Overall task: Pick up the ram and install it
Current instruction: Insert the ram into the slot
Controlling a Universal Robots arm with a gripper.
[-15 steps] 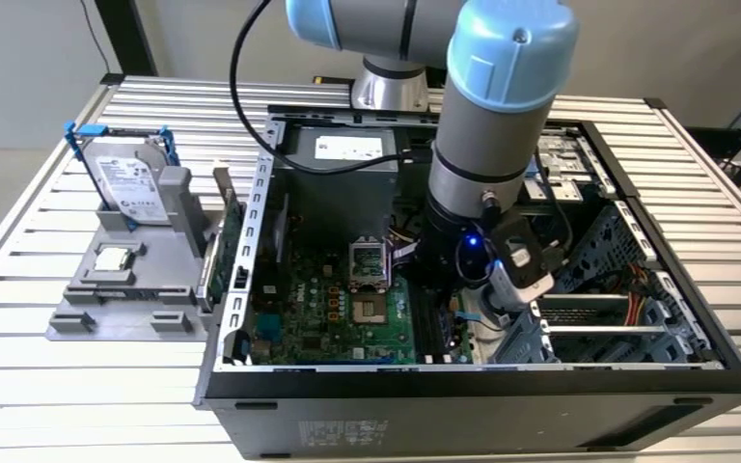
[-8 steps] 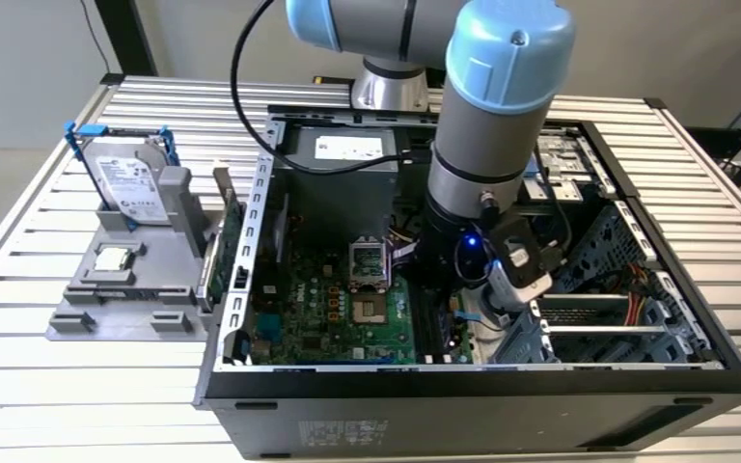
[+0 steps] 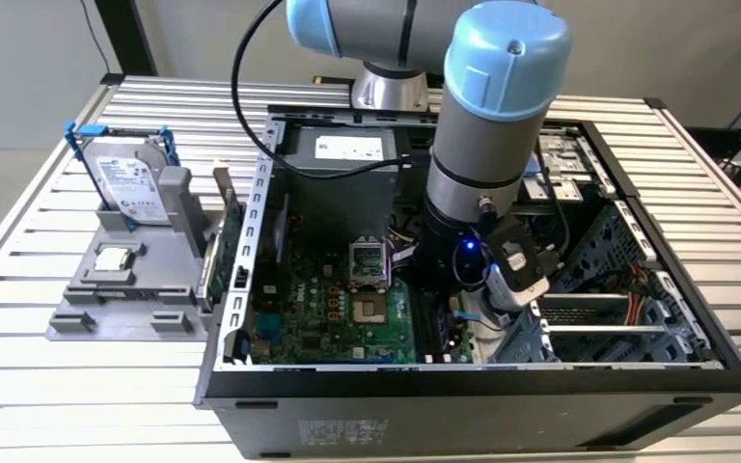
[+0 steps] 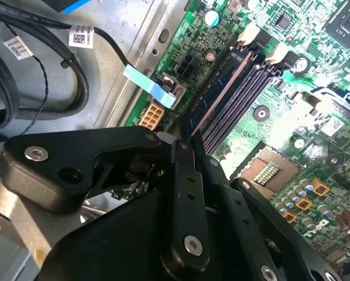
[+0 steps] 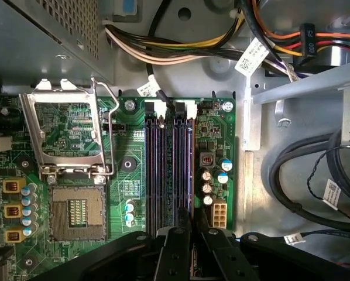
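Reaching down into the open black computer case (image 3: 474, 405), the black gripper (image 5: 184, 231) clenches the long dark ram stick (image 4: 219, 96) seated along the green motherboard's (image 5: 128, 170) slots.

light: bright, even | shadows: soft inside case (image 3: 628, 318) | glare: mild on motherboard (image 4: 315, 76) | blur: slight

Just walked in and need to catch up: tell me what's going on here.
The robot arm reaches down into the open computer case. Its hand sits low over the motherboard, at the middle of the ram, which lies lined up along one of the long memory slots. Whether the ram is fully seated cannot be told.
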